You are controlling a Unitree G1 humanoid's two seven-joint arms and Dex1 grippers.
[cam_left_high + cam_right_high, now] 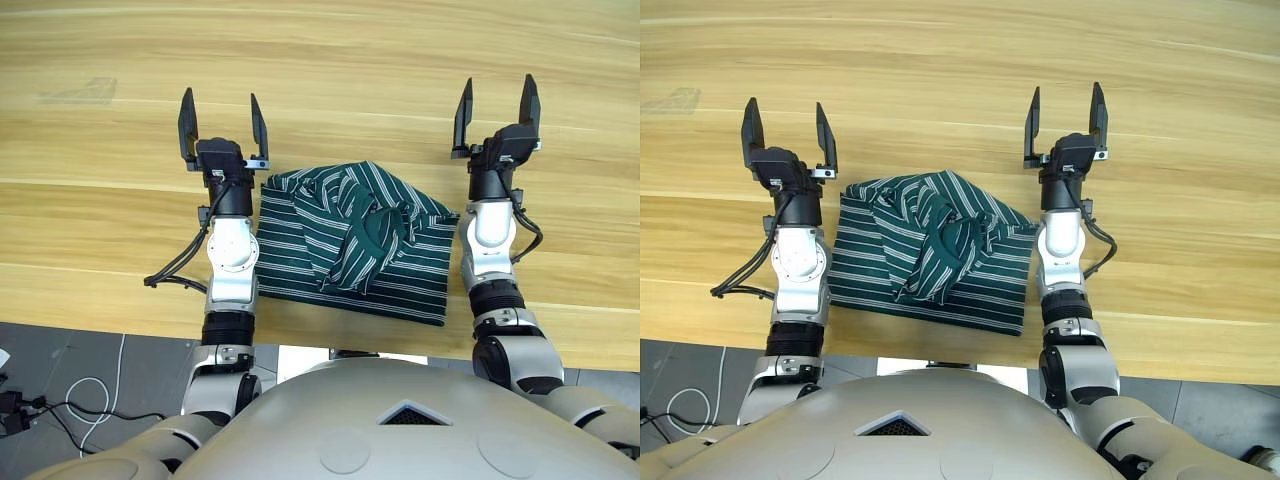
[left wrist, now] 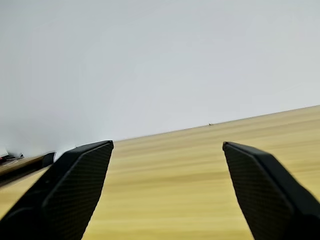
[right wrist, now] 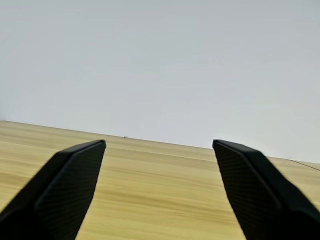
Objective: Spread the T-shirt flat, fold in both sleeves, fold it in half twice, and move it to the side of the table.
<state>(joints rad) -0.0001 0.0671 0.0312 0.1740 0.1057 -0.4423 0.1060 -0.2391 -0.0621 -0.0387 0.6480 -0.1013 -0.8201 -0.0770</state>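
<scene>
Now — T-shirt (image 1: 352,243) bunched on table (image 1: 330,60), between both arms | left gripper (image 1: 224,117) fingers wide, holding nothing | right gripper (image 1: 496,104) likewise wide — both just beside the cloth.

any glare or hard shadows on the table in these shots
Left eye view: light is even, with no glare on the table and no hard shadow around the T-shirt. Left wrist view: the left gripper shows dark against a bright, plain wall.
</scene>
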